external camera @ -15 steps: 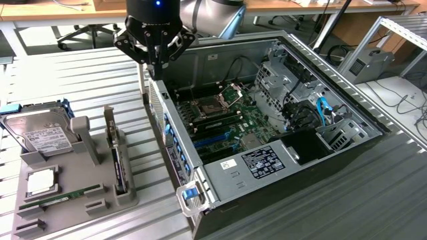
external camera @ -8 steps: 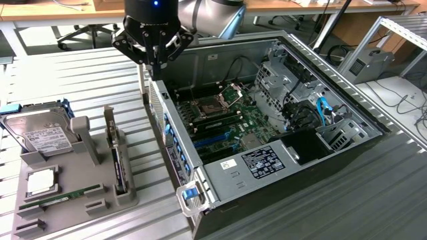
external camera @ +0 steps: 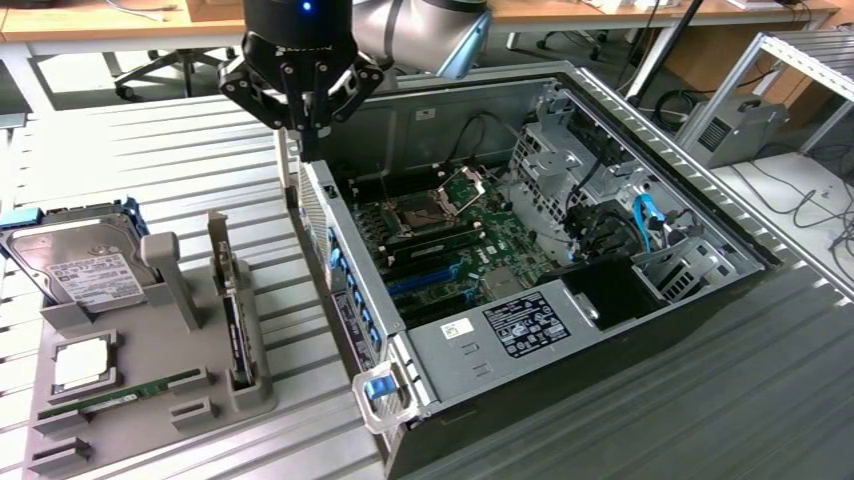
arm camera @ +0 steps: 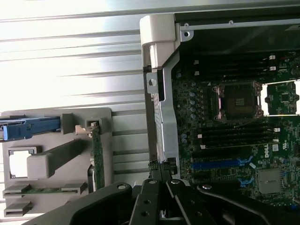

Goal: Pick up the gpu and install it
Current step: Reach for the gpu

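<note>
The gpu (external camera: 239, 330) stands on edge in a slot of the grey holder (external camera: 147, 420), at the exterior view's left. In the wrist view the gpu (arm camera: 97, 154) shows its thin green board edge. My gripper (external camera: 310, 148) hangs over the rear wall of the open computer case (external camera: 400, 345), up and away from the gpu. Its fingers (arm camera: 161, 197) are pressed together with nothing between them. The motherboard (external camera: 454, 245) lies exposed inside the case, its blue expansion slots (arm camera: 220, 164) uncovered.
The holder also carries a silver hard drive (external camera: 87, 272) with a white label, a processor chip (external camera: 83, 362) and a thin green RAM stick (external camera: 123, 394). Cables and a drive cage (external camera: 627, 225) crowd the case's far side. The ribbed metal table (external camera: 160, 160) lies around it.
</note>
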`<action>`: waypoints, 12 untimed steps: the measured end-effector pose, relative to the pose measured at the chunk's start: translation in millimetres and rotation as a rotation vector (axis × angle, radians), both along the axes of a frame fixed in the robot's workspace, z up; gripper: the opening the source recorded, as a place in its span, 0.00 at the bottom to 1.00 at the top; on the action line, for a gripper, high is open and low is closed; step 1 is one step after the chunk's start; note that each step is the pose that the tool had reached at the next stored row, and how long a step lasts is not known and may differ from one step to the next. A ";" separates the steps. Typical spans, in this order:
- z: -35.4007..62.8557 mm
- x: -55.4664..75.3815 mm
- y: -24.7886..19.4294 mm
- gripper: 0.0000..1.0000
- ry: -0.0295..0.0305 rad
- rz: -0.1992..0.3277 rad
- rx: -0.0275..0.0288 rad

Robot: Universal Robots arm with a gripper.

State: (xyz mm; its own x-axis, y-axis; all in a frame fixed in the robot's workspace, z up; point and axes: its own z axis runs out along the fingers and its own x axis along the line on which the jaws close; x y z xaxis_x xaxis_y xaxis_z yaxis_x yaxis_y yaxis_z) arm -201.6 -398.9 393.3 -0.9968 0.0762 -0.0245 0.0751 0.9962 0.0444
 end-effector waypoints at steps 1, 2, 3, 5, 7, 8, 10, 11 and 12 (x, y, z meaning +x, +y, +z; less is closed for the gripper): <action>0.0 -0.3 0.0 0.11 0.0001 0.000 0.0000; 0.0 -0.7 0.0 0.11 0.0000 0.000 -0.0001; 0.0 -1.1 0.0 0.11 0.0001 0.000 0.0000; 0.0 -2.0 0.0 0.11 0.0001 0.000 -0.0001; 0.0 -2.8 0.0 0.11 0.0000 0.000 0.0000; 0.0 -3.2 0.0 0.11 0.0000 0.000 0.0000; 0.0 -4.0 0.0 0.11 0.0000 0.000 0.0000; 0.0 -4.4 0.0 0.11 0.0000 0.000 0.0001; 0.0 -4.8 0.0 0.11 0.0000 0.000 0.0000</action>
State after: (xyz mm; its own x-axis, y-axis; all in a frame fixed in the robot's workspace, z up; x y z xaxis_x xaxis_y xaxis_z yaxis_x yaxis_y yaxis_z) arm -206.3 -398.9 393.3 -0.9968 0.0762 -0.0245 0.0751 0.9962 0.0444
